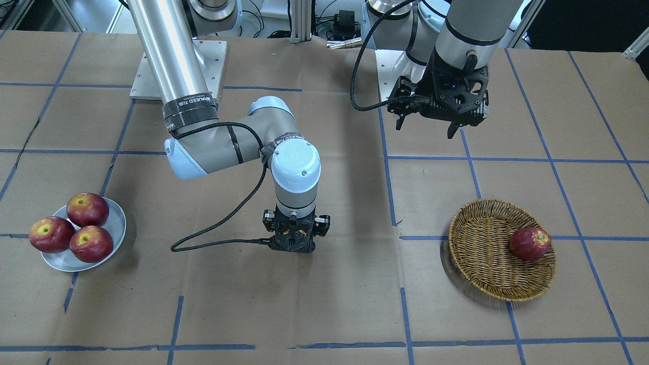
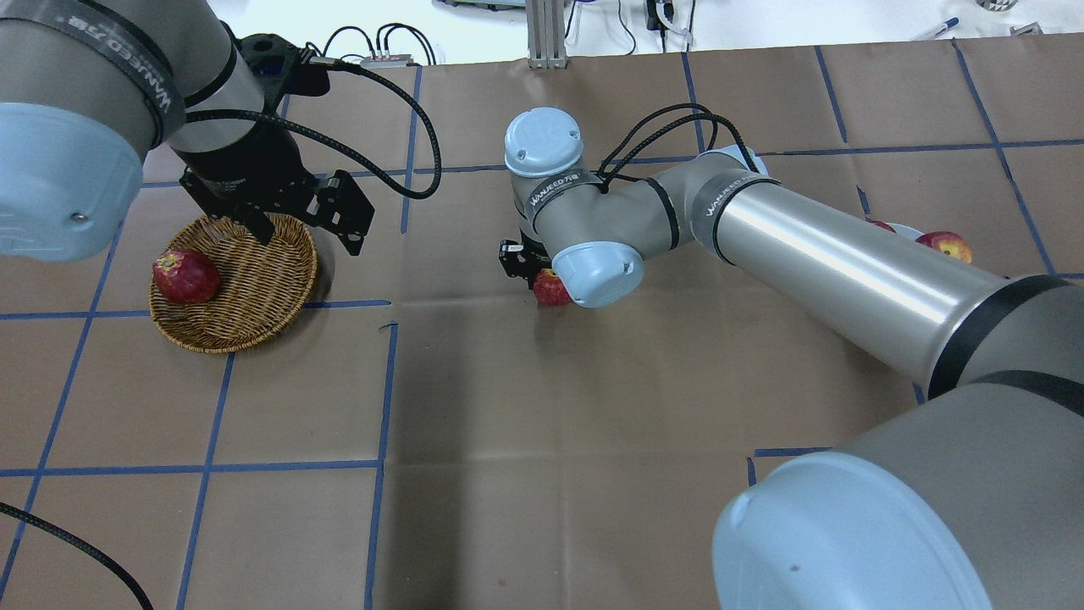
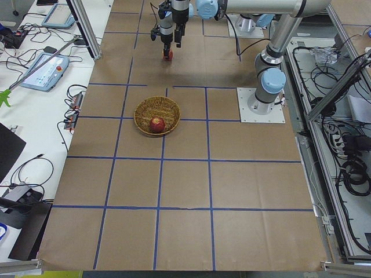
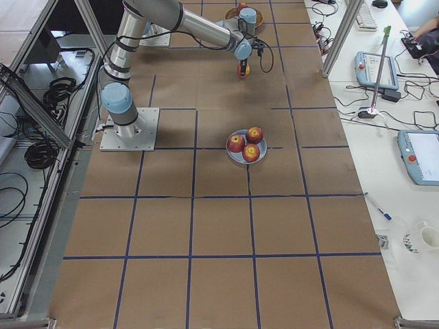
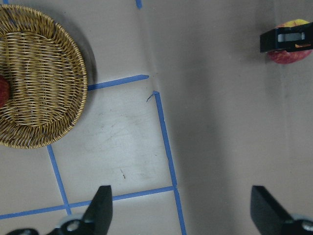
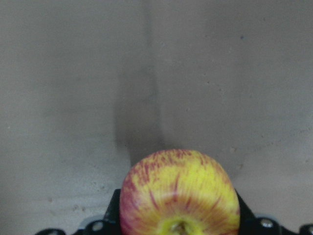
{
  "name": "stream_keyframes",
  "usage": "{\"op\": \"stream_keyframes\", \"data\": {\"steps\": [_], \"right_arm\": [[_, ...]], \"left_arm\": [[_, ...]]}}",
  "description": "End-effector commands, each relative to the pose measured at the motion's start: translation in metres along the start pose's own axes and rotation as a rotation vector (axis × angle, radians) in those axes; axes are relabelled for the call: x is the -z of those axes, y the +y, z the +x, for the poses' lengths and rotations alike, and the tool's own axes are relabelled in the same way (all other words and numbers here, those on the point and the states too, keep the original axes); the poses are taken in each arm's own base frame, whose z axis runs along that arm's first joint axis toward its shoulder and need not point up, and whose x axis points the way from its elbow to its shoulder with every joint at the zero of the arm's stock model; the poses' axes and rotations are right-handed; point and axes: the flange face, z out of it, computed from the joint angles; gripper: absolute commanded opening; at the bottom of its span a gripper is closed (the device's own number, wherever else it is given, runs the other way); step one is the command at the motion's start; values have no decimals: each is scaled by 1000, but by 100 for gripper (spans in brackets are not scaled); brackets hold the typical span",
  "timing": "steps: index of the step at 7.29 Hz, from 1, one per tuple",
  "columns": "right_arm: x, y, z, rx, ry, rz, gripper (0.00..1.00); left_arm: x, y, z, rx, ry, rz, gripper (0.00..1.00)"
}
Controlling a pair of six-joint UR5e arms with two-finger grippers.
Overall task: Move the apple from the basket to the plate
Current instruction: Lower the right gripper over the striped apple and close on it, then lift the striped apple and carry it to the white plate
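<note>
Right tool (image 1: 295, 242) held apple (image 6: 180, 193) at bench (image 1: 334, 314) middle; plate (image 1: 117, 219) lay well apart to robot's right; left tool (image 5: 181, 198) wide, empty, farther

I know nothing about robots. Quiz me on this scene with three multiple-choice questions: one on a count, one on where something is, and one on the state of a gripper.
1. How many dark red apples lie on the plate?
A. two
B. four
C. three

2. Where is the yellow-streaked apple?
A. in the basket
B. on the plate
C. in the right gripper

3. The left gripper, near the basket, is:
A. open and empty
B. shut on an apple
C. shut on the basket's rim

Answers:
1 C: three can be counted on the plate in the front-facing view.
2 C: the right wrist view shows it held at the gripper, far from both plate and basket.
3 A: the left wrist view shows its fingers wide apart with nothing between them.
</note>
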Motion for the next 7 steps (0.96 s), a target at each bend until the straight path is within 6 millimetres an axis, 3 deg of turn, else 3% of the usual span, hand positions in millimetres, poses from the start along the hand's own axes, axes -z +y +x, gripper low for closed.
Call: {"op": "stream_keyframes", "data": {"steps": [1,3,4,6,7], "right_arm": [[34,-18,7,8,-19,50,57],[109,-22,27,15,-13,44,56],[142,-30,68,23,-1,25,56],[201,-49,196,86,14,-7,56],[216,-58,263,105,16,-11,56]], "left_arm": [[0,0,0,-1,0,-1,99],[2,1,0,-3,0,2,99],[4,3,0,-6,-1,7,99],[5,4,1,-7,-1,8,99],[5,4,1,-7,-1,8,99]]}}
